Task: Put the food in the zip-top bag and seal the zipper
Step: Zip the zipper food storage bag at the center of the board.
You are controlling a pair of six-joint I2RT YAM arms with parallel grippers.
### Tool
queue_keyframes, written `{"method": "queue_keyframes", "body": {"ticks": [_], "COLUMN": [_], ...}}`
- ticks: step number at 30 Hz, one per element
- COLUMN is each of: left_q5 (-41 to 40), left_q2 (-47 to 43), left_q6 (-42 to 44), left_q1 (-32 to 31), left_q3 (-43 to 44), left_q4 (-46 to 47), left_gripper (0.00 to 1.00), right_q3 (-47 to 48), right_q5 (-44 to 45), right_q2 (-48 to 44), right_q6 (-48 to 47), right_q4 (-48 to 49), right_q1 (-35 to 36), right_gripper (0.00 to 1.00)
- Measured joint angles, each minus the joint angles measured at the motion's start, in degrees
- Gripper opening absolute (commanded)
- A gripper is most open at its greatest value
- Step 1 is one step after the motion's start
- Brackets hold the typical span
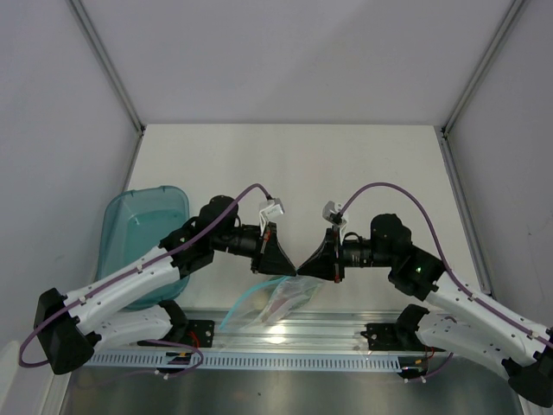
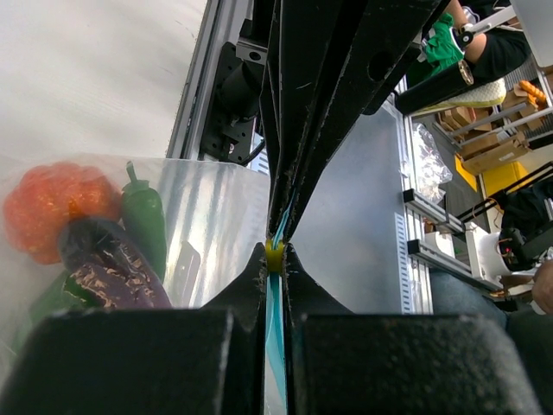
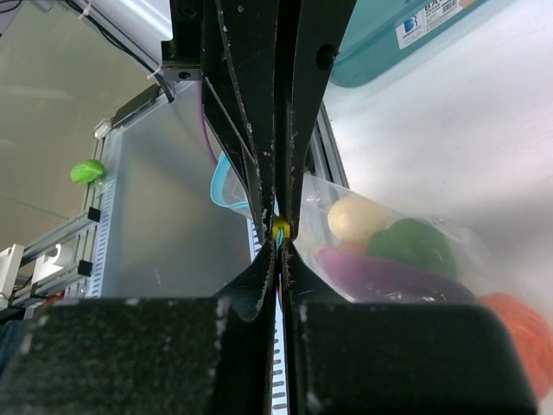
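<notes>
Pinching the thin light-blue zipper strip [image 2: 275, 324] of the clear floppy plastic bag [image 2: 212, 216], left tool [image 2: 275, 256] and right tool [image 3: 279, 239] clench tip to tip; toy produce pieces [image 2: 112, 268] lie inside.

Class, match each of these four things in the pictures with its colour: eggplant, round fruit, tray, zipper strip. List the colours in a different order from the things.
Things:
1. eggplant
2. round fruit
3. tray
4. zipper strip

Colours:
A. teal
B. light blue
C. purple
D. orange

Pairs: 1-C, 2-D, 3-A, 4-B
</notes>
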Motion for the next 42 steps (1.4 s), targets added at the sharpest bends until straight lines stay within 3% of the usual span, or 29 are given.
{"method": "queue_keyframes", "body": {"ticks": [6,22,42], "left_q5": [-0.46,-5.95,-9.18], "left_q2": [0.00,-1.07,-12.37], "left_q6": [-0.24,0.79,4.24], "left_q1": [0.07,0.35,1.31], "left_q3": [-0.22,-0.33,-0.33], "left_q4": [0.09,-2.49,-15.32], "left_gripper": [0.01,0.00,0.01], "right_q3": [0.04,1.77,3.39], "right_q5": [1.99,19.76,20.94], "right_q2": [-0.02,-2.73,-5.88], "right_q6": [0.31,-0.02,-0.63], "right_q4": [-0.66,-8.46,-13.97], "right_q1": [0.00,-0.07,-8.70], "right_gripper": [0.00,0.00,0.00]}}
